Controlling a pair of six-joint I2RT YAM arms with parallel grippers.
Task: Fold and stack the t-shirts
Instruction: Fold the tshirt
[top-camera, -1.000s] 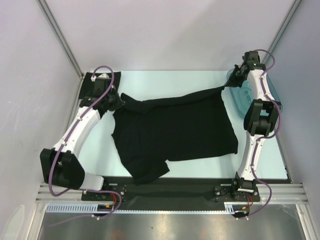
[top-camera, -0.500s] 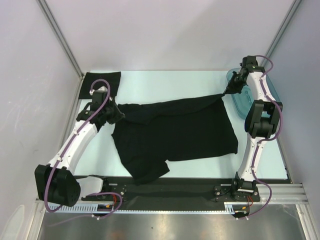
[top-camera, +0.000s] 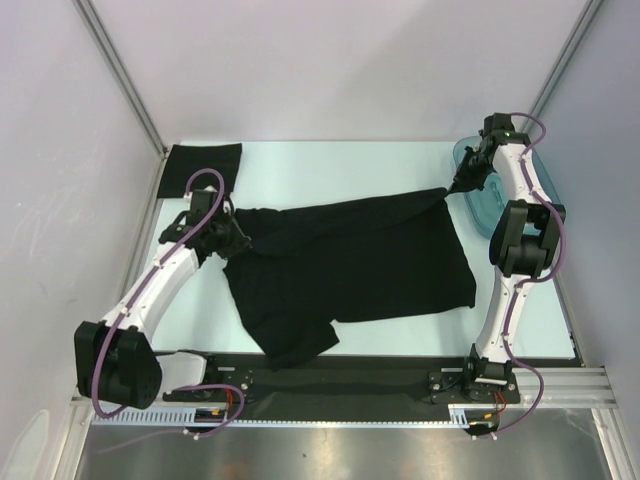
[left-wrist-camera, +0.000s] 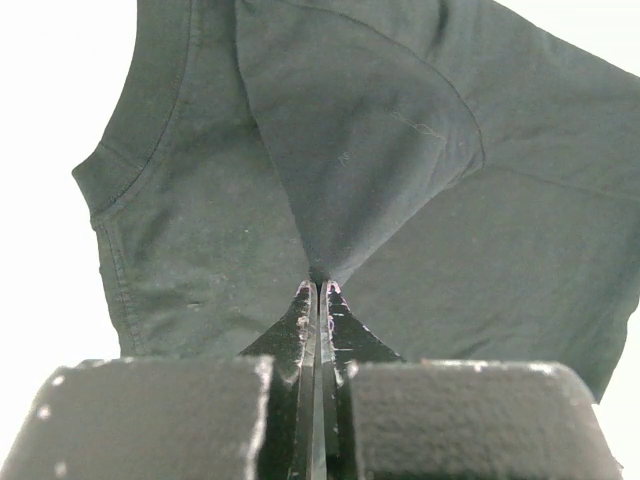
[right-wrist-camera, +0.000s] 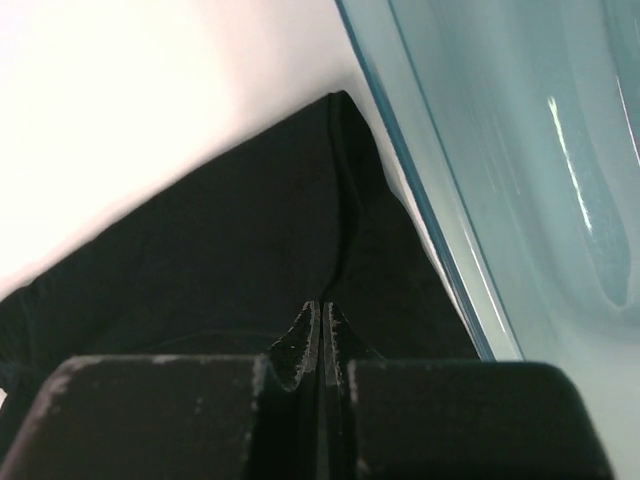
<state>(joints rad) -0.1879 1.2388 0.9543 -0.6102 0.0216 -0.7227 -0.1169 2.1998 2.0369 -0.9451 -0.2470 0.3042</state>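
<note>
The big black soft cloth t-shirt lies on the pale table, not folded yet, with the left gripper and right gripper each pinched tight on its edge (the flat black cloth square behind may be one already done).

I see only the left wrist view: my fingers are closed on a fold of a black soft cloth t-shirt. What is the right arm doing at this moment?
Observer: The right fingers are shut on the far right corner of the same black soft cloth t-shirt.
Operator: Is something close to that corner?
Observer: Yes, a translucent teal plastic tray stands right beside it, on its right.
Operator: Is any other shirt on the table?
Observer: A flat black cloth rectangle, probably a folded shirt, lies at the far left corner of the pale table, apart from this one.
</note>
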